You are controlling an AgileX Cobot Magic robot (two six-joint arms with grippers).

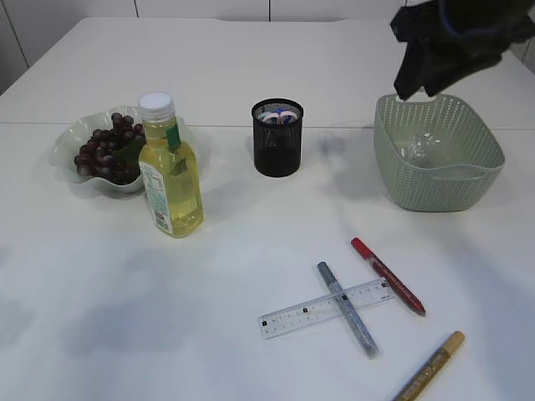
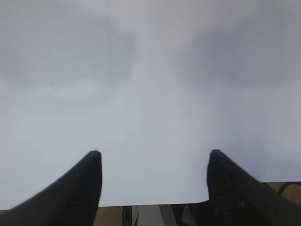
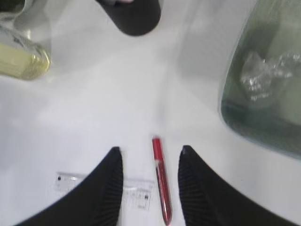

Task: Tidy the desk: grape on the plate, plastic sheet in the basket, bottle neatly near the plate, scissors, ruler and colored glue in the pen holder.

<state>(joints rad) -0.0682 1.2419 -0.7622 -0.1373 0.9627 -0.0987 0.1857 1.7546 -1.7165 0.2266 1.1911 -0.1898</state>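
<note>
Dark grapes (image 1: 107, 149) lie on the pale green plate (image 1: 70, 134). Beside the plate stands the yellow bottle (image 1: 170, 171). The black mesh pen holder (image 1: 277, 154) holds the scissors (image 1: 279, 117). The crumpled plastic sheet (image 1: 420, 147) lies in the green basket (image 1: 435, 188). On the near table the clear ruler (image 1: 311, 312) lies under a grey glue pen (image 1: 347, 308), with a red one (image 1: 387, 276) and a gold one (image 1: 430, 368) nearby. My right gripper (image 3: 150, 153) hangs open high above the red glue pen (image 3: 160, 181), holding nothing. My left gripper (image 2: 154, 157) is open over bare table.
The right arm (image 1: 456, 38) hangs dark over the basket's far rim. In the right wrist view the pen holder (image 3: 135, 16) and the bottle (image 3: 21, 59) are at the top and the basket (image 3: 235, 113) at the right. The left wrist view shows the table's near edge (image 2: 155, 203).
</note>
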